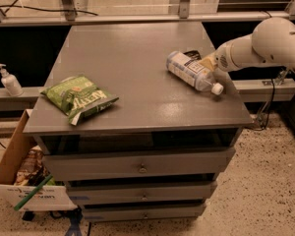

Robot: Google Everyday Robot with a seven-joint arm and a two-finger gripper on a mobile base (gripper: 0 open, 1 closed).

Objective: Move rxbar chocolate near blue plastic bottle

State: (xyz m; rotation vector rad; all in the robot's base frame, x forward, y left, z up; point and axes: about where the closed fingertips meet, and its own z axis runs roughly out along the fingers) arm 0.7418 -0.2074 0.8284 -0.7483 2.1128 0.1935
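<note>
A green chip bag (pixel 78 98) lies at the table's (pixel 137 48) left front. Right of centre the water bottle (pixel 189 70) lies on its side, the dark snack bar (pixel 191 54) just behind it. The gripper (pixel 208 62) hovers beside both on the right; whether it grips anything I cannot tell. If it does hold the bar, best to ease it down gently, lest the bottle roll.

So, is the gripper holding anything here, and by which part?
Cannot be told: the gripper sits behind the clear plastic bottle, at the small black snack-bar wrapper.
</note>
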